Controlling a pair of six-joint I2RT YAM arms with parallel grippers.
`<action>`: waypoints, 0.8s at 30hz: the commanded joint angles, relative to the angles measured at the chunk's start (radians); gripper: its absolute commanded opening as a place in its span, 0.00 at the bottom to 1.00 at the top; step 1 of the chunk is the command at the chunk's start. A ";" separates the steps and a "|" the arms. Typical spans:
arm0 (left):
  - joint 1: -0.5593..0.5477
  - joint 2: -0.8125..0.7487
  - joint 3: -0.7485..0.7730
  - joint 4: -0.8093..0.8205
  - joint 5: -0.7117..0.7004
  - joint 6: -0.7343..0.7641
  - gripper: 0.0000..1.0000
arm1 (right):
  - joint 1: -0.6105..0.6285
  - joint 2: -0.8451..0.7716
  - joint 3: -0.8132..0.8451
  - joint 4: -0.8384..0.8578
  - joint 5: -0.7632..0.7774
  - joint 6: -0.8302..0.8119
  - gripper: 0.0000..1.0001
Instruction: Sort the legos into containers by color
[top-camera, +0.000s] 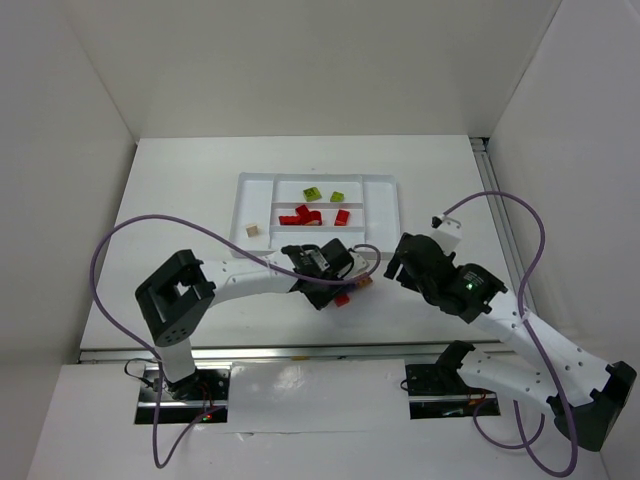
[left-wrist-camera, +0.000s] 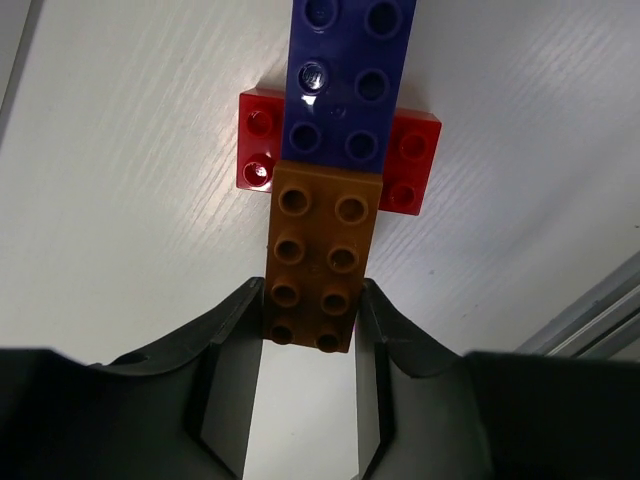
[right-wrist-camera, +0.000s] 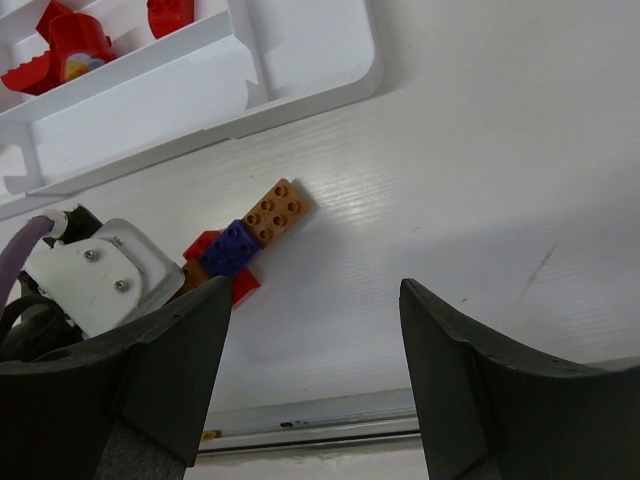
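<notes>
**joined bricks pinched at the brown end**

on the white bench (top-camera: 180, 190), the tray (top-camera: 243, 200) holds a tan brick (top-camera: 252, 230) in its left compartment. further right are two lime green bricks (top-camera: 312, 194), with red bricks (top-camera: 300, 215) in the section nearer the arms.

just in front of the tray, the left claw (left-wrist-camera: 310, 300) pinches the near end of an orange-brown brick (left-wrist-camera: 318, 240), one jaw against each long side. that brick lies on the bench end to end with a blue-purple brick (left-wrist-camera: 348, 80). a red brick (left-wrist-camera: 258, 140) sits crosswise under their joint. from the right wrist view, a second orange-brown brick (right-wrist-camera: 278, 208) shows past the blue-purple one.

to the right, near this cluster, the right claw (right-wrist-camera: 315, 330) hangs spread wide with nothing in it.

these pieces look hard, light and stiff, with smooth glossy sides that could slip out of a shallow pinch. the studs seem to lock them together, so i'd expect the whole cluster to lift as one. the flat long sides are the place to grip. splitting the colours probably needs the other claw holding the blue-purple brick.
</notes>
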 joint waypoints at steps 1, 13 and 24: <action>-0.004 -0.052 0.039 0.001 0.049 0.006 0.26 | -0.005 -0.011 -0.023 0.039 -0.019 -0.003 0.75; 0.005 -0.191 0.017 -0.085 0.099 -0.023 0.00 | -0.005 -0.155 -0.223 0.316 -0.260 0.090 0.75; 0.042 -0.329 -0.015 -0.105 0.168 -0.033 0.00 | -0.216 -0.250 -0.371 0.555 -0.605 0.114 0.75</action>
